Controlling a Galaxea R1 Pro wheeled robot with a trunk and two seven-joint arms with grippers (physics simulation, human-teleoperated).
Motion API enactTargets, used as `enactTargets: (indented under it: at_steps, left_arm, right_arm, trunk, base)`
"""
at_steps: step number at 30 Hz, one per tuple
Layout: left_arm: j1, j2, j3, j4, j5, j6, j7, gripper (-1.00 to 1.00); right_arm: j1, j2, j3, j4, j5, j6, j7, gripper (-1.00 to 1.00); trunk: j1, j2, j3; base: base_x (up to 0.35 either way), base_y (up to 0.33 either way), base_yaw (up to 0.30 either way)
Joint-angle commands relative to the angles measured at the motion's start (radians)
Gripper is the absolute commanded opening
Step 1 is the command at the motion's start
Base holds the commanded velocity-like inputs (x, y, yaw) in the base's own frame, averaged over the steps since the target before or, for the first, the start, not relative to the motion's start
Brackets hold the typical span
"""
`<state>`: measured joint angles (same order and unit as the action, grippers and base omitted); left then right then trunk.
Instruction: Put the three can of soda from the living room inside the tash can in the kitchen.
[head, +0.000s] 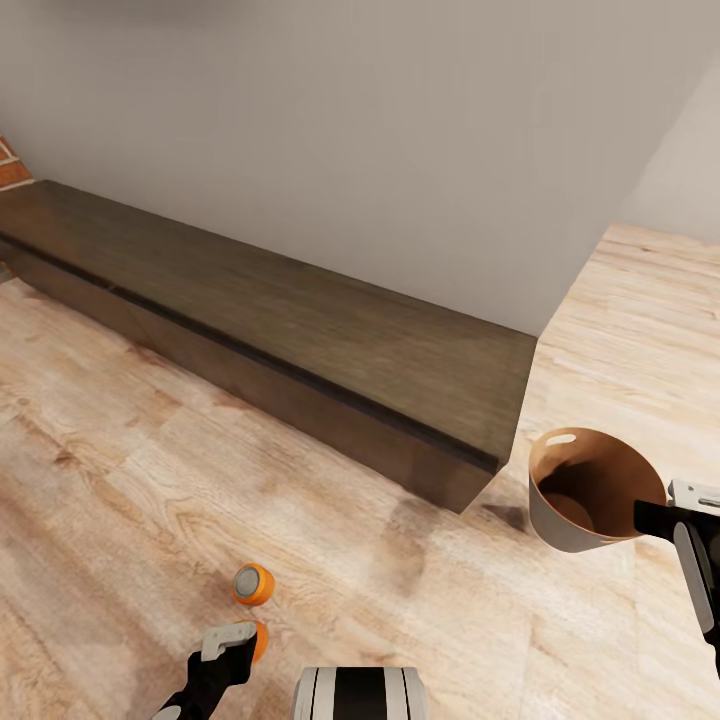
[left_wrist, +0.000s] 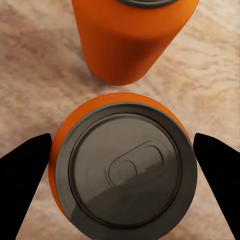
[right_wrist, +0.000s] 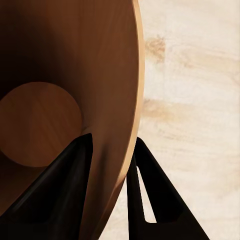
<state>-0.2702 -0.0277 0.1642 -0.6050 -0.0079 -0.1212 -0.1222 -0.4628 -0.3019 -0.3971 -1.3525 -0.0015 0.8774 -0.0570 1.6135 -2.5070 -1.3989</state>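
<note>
Spreading across the room, a light wood plank floor (head: 120, 500) meets a plain grey wall (head: 380, 130), with a long low dark table (head: 300, 340) set along it and a red brick column (head: 10, 165) at its far end. The right gripper (right_wrist: 112, 165) pinches the rim of the tash can (head: 560, 520). Two orange soda cans stand close together on the floor: the left gripper (left_wrist: 120, 165) is closed around the nearer can (left_wrist: 125, 170), just beside the farther can (head: 253, 584).

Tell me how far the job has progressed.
Early stage. The trash can is empty, its rim gripped by the right gripper. The left gripper grips one soda can standing on the floor; a second can stands beside it. None binned yet.
</note>
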Motion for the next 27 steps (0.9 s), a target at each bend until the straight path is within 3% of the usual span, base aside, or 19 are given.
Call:
enactTargets:
  at_steps: [1, 14, 20, 27]
  left_arm:
    - [0.0, 0.0, 0.001, 0.001, -0.002, 0.0, 0.001, -1.0]
    - [0.0, 0.0, 0.0, 0.001, -0.005, 0.0, 0.001, -1.0]
    - [0.0, 0.0, 0.0, 0.002, -0.021, 0.0, 0.001, -1.0]
    - [0.0, 0.0, 0.0, 0.002, -0.026, 0.0, 0.001, -1.0]
  right_arm:
    - [0.0, 0.0, 0.0, 0.0, 0.003, 0.0, 0.002, -1.0]
    - [0.0, 0.001, 0.0, 0.0, 0.003, 0.0, 0.002, -1.0]
    - [0.0, 0.0, 0.0, 0.0, 0.003, 0.0, 0.002, -1.0]
    - [0.0, 0.0, 0.0, 0.0, 0.003, 0.0, 0.002, -1.0]
  trunk:
    - [0.0, 0.0, 0.0]
    - [0.0, 0.0, 0.0]
    - [-0.003, 0.001, 0.023]
    - [-0.003, 0.001, 0.023]
  base:
    - [0.0, 0.0, 0.0]
    - [0.0, 0.0, 0.0]
    - [0.0, 0.0, 0.0]
    - [0.0, 0.0, 0.0]
